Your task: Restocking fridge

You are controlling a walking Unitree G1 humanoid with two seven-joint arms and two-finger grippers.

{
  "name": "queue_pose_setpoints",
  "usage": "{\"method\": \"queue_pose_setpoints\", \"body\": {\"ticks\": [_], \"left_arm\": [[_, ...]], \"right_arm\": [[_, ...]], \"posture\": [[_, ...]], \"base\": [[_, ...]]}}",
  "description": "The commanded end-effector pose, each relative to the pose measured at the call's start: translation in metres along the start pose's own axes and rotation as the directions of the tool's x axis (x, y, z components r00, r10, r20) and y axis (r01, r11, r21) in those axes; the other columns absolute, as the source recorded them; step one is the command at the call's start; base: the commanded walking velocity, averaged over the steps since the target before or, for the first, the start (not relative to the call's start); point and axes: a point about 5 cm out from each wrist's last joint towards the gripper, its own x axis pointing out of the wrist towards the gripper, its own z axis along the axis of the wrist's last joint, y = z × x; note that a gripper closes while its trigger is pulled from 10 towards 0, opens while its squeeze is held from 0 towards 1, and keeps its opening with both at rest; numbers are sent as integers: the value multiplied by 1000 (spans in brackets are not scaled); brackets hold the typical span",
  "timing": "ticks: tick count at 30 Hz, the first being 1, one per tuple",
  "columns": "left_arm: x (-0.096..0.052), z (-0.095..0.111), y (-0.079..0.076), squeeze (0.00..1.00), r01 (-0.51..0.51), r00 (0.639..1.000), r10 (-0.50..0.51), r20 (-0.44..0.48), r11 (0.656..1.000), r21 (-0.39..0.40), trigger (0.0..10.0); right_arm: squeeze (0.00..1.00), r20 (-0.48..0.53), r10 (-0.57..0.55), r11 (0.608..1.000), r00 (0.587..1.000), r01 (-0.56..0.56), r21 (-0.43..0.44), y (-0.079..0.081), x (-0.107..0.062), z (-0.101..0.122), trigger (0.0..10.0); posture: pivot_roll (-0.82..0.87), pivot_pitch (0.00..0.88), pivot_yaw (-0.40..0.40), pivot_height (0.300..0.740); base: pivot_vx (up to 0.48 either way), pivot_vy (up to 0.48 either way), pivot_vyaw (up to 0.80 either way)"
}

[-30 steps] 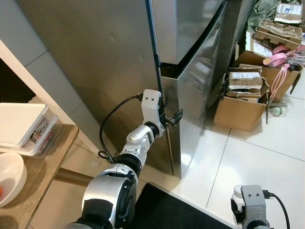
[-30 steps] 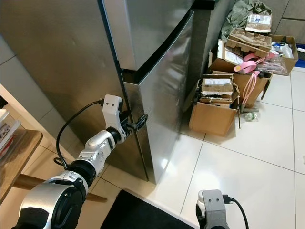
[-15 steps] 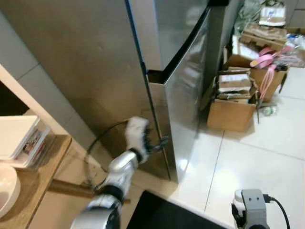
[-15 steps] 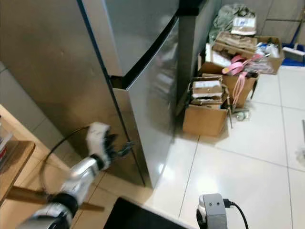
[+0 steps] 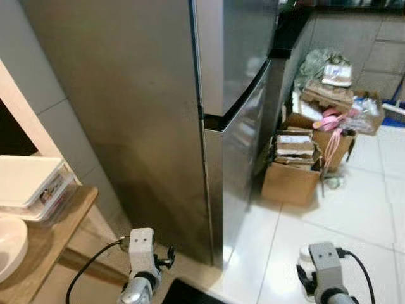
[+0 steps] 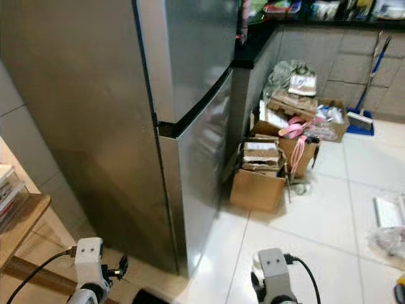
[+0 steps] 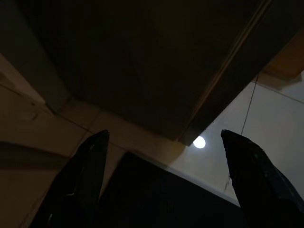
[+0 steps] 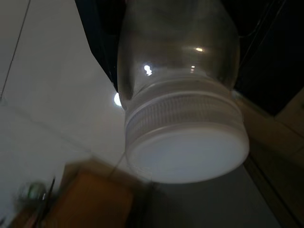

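2 black fingers (image 7: 80, 185) of the left gripper (image 7: 166, 190) stand wide apart with nothing between them, pointing down at the foot of the fridge (image 5: 145, 114), where its lower corner meets pale floor tiles (image 5: 373, 209) and the edge of a dark mat (image 7: 161, 194). From the head camera this gripper (image 5: 166, 258) sits low, just beside the fridge's side wall and apart from it, a black cable (image 5: 88, 278) trailing from its wrist. The right gripper (image 5: 307, 282) hangs low over the white tiles; its wrist camera looks straight at a clear jar (image 8: 180, 80) with a white ribbed lid (image 8: 187, 147), lid toward the lens. Its fingers are closed on that jar.

Both doors of the steel fridge are closed, with a dark gap between upper and lower door. Beyond it, against a grey tiled wall, stand several cardboard boxes (image 5: 291, 180) stacked with flattened packaging and something pink (image 5: 329, 120). On the robot's left a wooden table (image 5: 38, 253) carries a white lidded container (image 5: 28, 183) and the rim of a white bowl (image 5: 9, 244).
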Motion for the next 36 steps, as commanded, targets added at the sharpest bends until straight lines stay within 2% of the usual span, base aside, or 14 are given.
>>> {"method": "queue_pose_setpoints", "body": {"ticks": [1,6,16,22,30,36], "left_arm": [[-5,-17,-7,0,2,997,-3,-83,1000,-8,10000],[-6,-23,-16,0,12,995,-7,-99,999,52,10000],[-5,-24,-21,0,49,991,-36,-130,994,98,10000],[-4,-25,-21,0,34,988,-17,-155,993,110,10000],[-3,-26,-26,0,54,984,-29,-174,989,138,10000],[-2,-25,-29,0,51,983,-24,-180,987,149,10000]], "right_arm": [[0,-35,29,999,999,-30,-29,2,1,-4,10000],[0,-36,43,999,998,-44,-29,7,3,-2,10000],[0,-60,42,999,997,-43,-10,13,-2,-14,10000],[0,-77,36,999,996,-35,3,15,-5,-20,10000],[0,-84,32,999,996,-30,19,19,-6,-24,10000],[0,-90,30,999,995,-28,23,19,-7,-26,10000]], "posture": [[-111,45,16,740],[-109,38,20,740],[-113,42,52,740],[-107,52,63,740],[-101,58,72,740],[-97,65,65,740]], "base": [[0,0,0],[0,0,0],[0,0,0],[0,0,0],[0,-465,0],[0,0,0]]}}
